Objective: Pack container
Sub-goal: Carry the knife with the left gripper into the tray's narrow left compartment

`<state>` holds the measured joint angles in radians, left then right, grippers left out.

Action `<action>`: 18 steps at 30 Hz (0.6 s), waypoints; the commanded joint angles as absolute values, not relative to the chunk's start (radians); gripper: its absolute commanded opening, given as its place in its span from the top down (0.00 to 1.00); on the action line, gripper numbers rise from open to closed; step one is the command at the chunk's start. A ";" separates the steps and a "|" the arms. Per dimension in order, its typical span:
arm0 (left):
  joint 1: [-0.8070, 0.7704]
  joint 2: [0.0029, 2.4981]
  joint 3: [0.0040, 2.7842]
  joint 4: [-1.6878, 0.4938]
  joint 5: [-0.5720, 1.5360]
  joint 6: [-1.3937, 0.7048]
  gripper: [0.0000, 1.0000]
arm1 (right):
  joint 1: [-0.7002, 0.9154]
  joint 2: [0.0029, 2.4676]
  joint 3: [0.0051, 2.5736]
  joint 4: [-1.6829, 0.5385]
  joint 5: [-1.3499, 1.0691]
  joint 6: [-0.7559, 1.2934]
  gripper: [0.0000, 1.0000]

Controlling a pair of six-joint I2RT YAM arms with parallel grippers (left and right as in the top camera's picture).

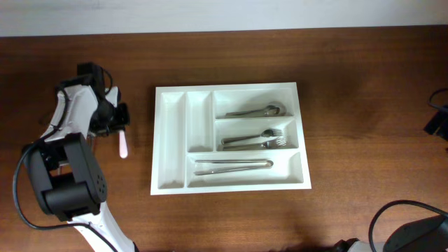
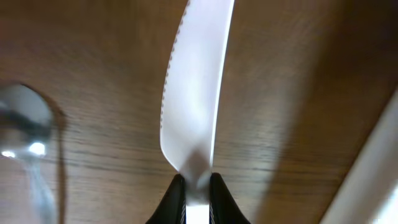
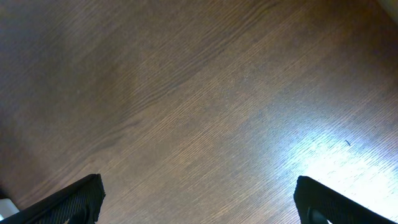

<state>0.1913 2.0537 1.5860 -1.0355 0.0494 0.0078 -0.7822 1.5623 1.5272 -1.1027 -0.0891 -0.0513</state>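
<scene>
The white cutlery tray (image 1: 170,140) lies in the middle of the table; its edge also shows at the right of the left wrist view (image 2: 373,180). Metal spoons (image 1: 255,110), forks (image 1: 255,140) and long metal pieces (image 1: 233,166) fill its three wide compartments. The two narrow compartments hold nothing. My left gripper (image 1: 115,120) is left of the tray, shut on a white serrated plastic knife (image 2: 193,93), also seen from overhead (image 1: 124,145). My right gripper (image 3: 198,199) is open and empty over bare wood.
A shiny metal spoon (image 2: 25,121) lies on the wood just left of the held knife in the left wrist view. The right arm's dark body (image 1: 437,122) shows at the table's far right edge, and a black cable (image 1: 392,210) lies at the front right.
</scene>
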 commanded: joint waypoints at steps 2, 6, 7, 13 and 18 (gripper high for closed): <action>0.159 2.043 1.710 -1.091 0.065 0.013 0.98 | -0.786 1.559 1.525 -1.103 -0.098 -0.043 0.01; 0.082 2.031 1.817 -1.150 0.069 0.013 0.98 | -0.786 1.559 1.525 -1.103 -0.098 -0.043 0.01; 0.057 2.028 1.834 -1.158 0.069 0.012 0.98 | -0.786 1.559 1.525 -1.103 -0.098 -0.043 0.01; -0.134 2.019 1.861 -1.164 0.091 -0.115 0.93 | -0.786 1.559 1.525 -1.103 -0.098 -0.043 0.01; -0.271 2.019 1.861 -1.164 0.091 -0.247 0.92 | -0.786 1.559 1.525 -1.103 -0.098 -0.043 0.01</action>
